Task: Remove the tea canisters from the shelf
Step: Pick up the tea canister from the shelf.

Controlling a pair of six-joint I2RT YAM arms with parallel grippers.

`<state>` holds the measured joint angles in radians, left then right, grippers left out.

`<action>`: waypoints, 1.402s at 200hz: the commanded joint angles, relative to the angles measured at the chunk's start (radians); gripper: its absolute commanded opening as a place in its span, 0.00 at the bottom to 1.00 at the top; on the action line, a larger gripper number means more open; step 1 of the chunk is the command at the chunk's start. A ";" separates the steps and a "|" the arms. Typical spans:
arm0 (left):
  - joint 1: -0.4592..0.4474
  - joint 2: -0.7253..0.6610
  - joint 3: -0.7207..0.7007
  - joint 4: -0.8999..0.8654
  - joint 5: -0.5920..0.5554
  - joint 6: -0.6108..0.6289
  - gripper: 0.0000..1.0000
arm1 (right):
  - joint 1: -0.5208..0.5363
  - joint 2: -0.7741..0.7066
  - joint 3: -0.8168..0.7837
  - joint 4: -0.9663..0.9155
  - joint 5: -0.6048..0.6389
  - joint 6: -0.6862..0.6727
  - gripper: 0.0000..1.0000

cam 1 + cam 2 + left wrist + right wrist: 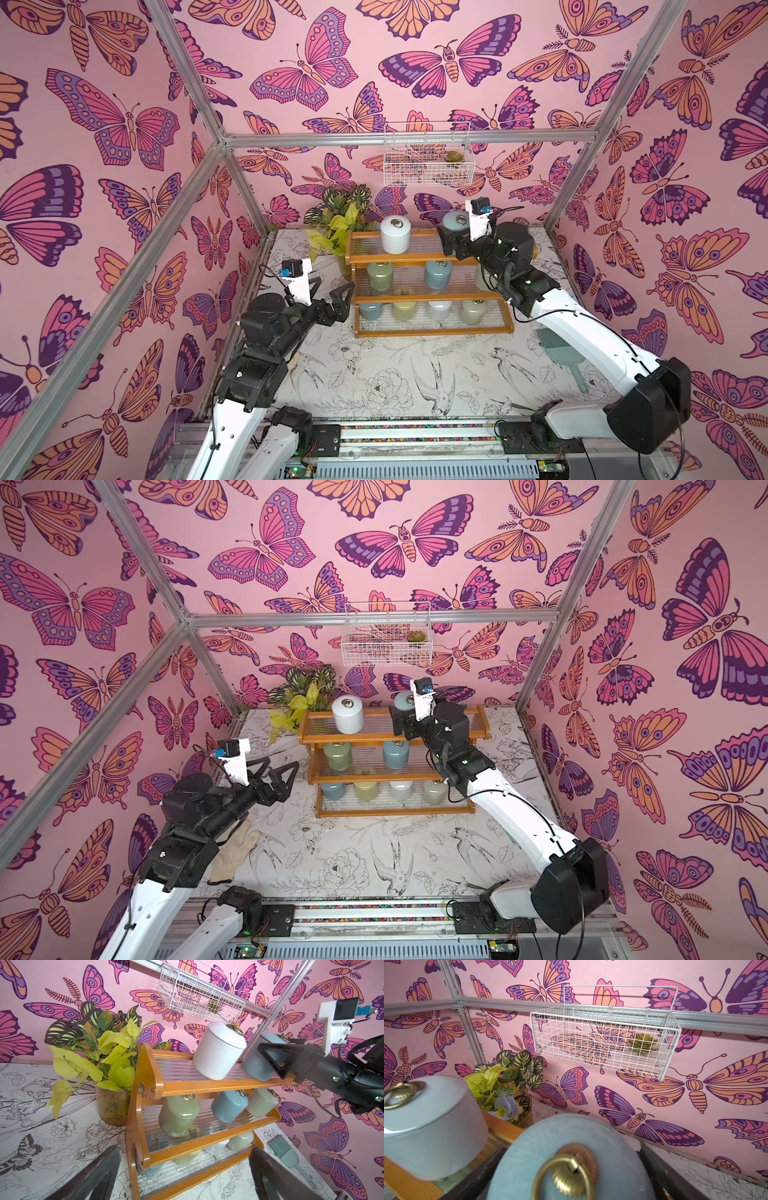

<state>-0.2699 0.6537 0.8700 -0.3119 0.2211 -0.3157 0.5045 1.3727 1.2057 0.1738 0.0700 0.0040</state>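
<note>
Had the right gripper (448,243) spread wide on the shelf's (432,297) top tier, jaws either side of the pale blue canister (455,221), not closed on it. Found the white canister (395,235) just beside that gripper on the same tier, seven other tea canisters (435,275) on the two tiers below it. Held the left gripper (336,285) open and empty, near the shelf's end, touching nothing.

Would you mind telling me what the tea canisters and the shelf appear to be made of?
Tea canisters: likely glazed ceramic, glossy with soft highlights; lid rings look like brass. Shelf: varnished orange-brown wood frame; clear ribbed panels, glass or acrylic, cannot tell.
</note>
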 commanded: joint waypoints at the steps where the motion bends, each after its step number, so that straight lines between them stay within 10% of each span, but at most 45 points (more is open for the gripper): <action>1: -0.004 -0.008 -0.003 0.007 0.010 0.021 1.00 | -0.004 0.019 -0.010 0.050 0.015 0.014 0.99; 115: -0.003 0.014 -0.005 0.009 -0.011 0.029 1.00 | -0.007 0.009 -0.064 0.137 0.022 0.002 0.62; 280: -0.004 0.053 -0.029 0.023 -0.023 0.042 1.00 | -0.009 -0.024 0.034 0.190 -0.109 -0.006 0.59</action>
<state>-0.2699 0.7033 0.8539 -0.3080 0.2092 -0.2955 0.4988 1.3930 1.1660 0.2653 -0.0093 -0.0002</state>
